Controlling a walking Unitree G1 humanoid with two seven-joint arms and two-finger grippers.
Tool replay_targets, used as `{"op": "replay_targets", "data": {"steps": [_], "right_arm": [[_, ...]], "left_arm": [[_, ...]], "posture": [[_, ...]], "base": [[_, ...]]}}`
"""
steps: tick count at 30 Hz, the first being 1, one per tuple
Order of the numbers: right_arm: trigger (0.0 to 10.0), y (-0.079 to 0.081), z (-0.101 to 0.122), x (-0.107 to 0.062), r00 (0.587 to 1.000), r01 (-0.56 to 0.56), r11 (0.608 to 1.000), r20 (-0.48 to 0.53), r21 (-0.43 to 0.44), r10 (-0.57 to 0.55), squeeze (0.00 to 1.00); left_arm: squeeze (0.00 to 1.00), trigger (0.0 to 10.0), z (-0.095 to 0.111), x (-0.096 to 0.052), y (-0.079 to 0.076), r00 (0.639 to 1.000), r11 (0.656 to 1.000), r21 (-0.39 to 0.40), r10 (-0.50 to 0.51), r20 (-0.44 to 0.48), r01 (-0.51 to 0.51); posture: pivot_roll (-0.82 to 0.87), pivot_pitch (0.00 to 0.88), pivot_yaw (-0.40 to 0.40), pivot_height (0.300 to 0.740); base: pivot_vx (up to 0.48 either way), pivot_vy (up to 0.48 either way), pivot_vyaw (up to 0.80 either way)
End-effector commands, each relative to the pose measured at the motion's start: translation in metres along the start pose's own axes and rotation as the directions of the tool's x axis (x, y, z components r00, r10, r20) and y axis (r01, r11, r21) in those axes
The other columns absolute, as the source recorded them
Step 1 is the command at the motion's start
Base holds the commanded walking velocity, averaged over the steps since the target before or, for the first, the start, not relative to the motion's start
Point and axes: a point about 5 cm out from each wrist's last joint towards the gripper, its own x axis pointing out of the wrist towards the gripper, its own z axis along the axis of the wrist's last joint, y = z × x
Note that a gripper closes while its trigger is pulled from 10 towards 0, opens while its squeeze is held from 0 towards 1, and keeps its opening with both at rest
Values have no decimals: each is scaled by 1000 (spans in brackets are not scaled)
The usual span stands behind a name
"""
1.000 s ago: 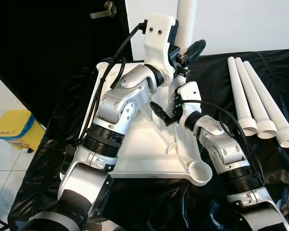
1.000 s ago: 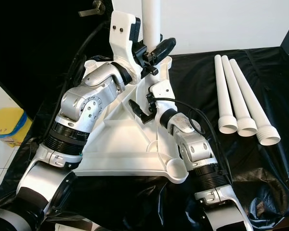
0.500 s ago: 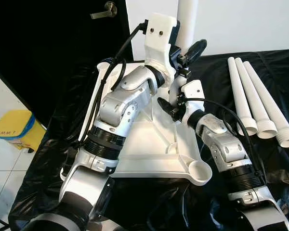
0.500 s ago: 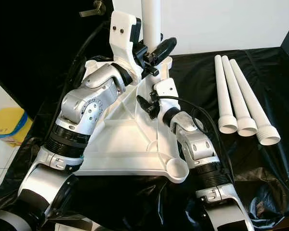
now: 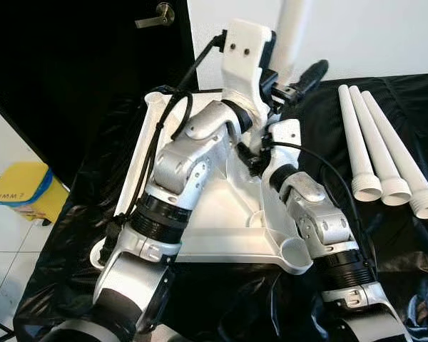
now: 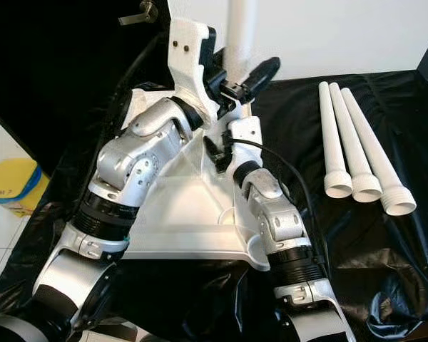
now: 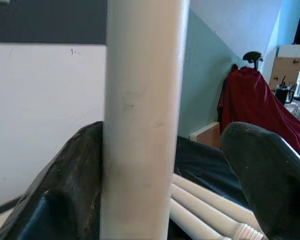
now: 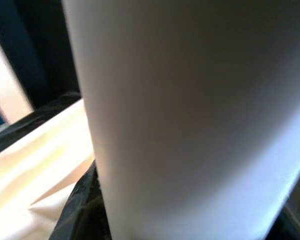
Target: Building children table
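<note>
On floor beside table, yellow bin (image 5: pixel 21 191) marked "UMM ?"

Head cameras look down; wrist cameras closely face the leg (image 7: pixel 142 120).

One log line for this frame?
left claw: around upright leg | right claw: at leg base | tabletop: upside down | spare legs: three

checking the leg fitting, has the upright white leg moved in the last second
Yes. The upright leg has tipped toward the three spare legs, which lie unmoved.
</note>
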Motion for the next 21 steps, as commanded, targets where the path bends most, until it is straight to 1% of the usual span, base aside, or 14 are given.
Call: {"op": "replay_targets", "data": {"steps": [1,2,4,7,8,9,10,11,13,14,17,19,20,21], "right_arm": [[10000,-5,-4,2,999,48,998,-25,34,-47,0],[10000,-9,-4,1,997,78,996,-24,47,-77,0],[10000,-9,-4,1,997,78,996,-24,47,-77,0],[10000,-26,-3,-4,981,194,979,-11,69,-194,0],[10000,-30,-3,-5,976,216,974,-7,70,-216,0],[10000,-30,-3,-5,976,216,974,-7,70,-216,0],[10000,-33,-1,-7,971,239,969,8,67,-240,0],[10000,-33,-1,-7,971,239,969,8,67,-240,0],[10000,-38,0,-11,963,266,962,31,56,-268,0],[10000,-38,0,-11,963,266,962,31,56,-268,0],[10000,-46,3,-19,947,311,948,65,61,-315,0],[10000,-47,5,-24,942,315,946,96,70,-321,0],[10000,-47,6,-26,944,304,950,106,76,-311,0],[10000,-47,6,-26,944,304,950,106,76,-311,0]], "left_arm": [[0,10000,6,-1,-12,994,994,44,-107,36,105],[0,10000,6,-2,-11,995,994,58,-92,41,90],[0,10000,6,-2,-11,995,994,58,-92,41,90],[0,10000,-1,-12,-6,998,992,112,-53,25,50],[0,10000,-3,-15,-4,999,991,127,-47,16,44],[0,10000,-3,-15,-4,999,991,127,-47,16,44],[0,10000,-8,-19,-2,999,987,153,-39,-7,40],[0,10000,-8,-19,-2,999,987,153,-39,-7,40],[0,10000,-17,-25,2,999,982,188,-27,-46,35],[0,10000,-17,-25,2,999,982,188,-27,-46,35],[0,10000,-37,-39,8,993,978,208,16,-119,9],[0,10000,-48,-47,9,988,976,217,27,-155,7],[0,10000,-53,-52,9,985,971,239,32,-167,9],[0,10000,-53,-52,9,985,971,239,32,-167,9]], "posture": [[-86,50,74,740],[-85,51,74,740],[-85,51,74,740],[-84,55,76,740],[-82,59,78,740],[-82,59,78,740],[-81,61,77,740],[-81,61,77,740],[-81,62,78,740],[-81,62,78,740],[-81,62,78,740],[-81,59,77,740],[-82,58,75,740],[-82,58,75,740]], "base": [[0,0,0],[0,0,0],[0,0,0],[0,0,0],[0,0,0],[0,0,0],[0,0,0],[0,0,0],[0,0,0],[0,0,0],[0,0,0],[0,0,0],[0,0,0],[0,0,0]]}}
